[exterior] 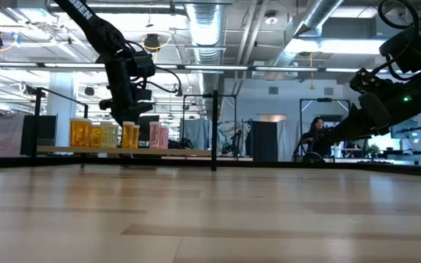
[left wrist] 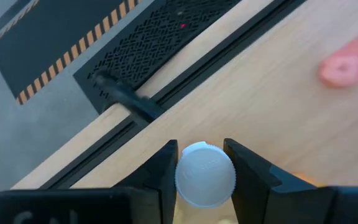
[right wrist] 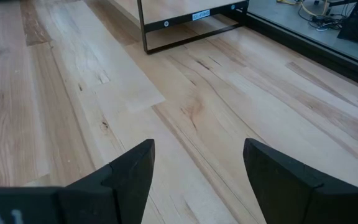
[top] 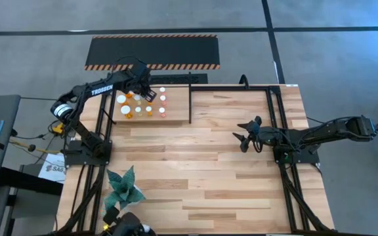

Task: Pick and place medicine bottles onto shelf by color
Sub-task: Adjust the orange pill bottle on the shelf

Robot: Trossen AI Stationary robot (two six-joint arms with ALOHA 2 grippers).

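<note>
Up at the far left corner of the table (top: 209, 170), the left gripper (top: 147, 92) hangs over the shelf (top: 176, 115), its fingers (left wrist: 160, 171) closed tight on the white cap (left wrist: 205, 174) of one bottle at the far edge of the group. From the left wrist view that cap is round, faintly ribbed around its rim, and fills the gap between the two dark fingers; the body under it cannot be seen.

The medicine bottles (top: 143, 105) stand upright in a loose cluster on the left part of the light wooden shelf board, white caps showing as dots from above. In the low view they line up as small cylinders: amber and orange ones (exterior: 86, 134) to the left, pinkish-red ones (exterior: 158, 136) to the right (a blurred pink bottle (left wrist: 347, 65) also shows in the left wrist view). Thin black posts (exterior: 215, 131) and rails frame the board.

The right gripper (top: 245, 139) waits well apart, over bare wood right of centre, its fingers (right wrist: 129, 171) spread wide and holding nothing.
</note>
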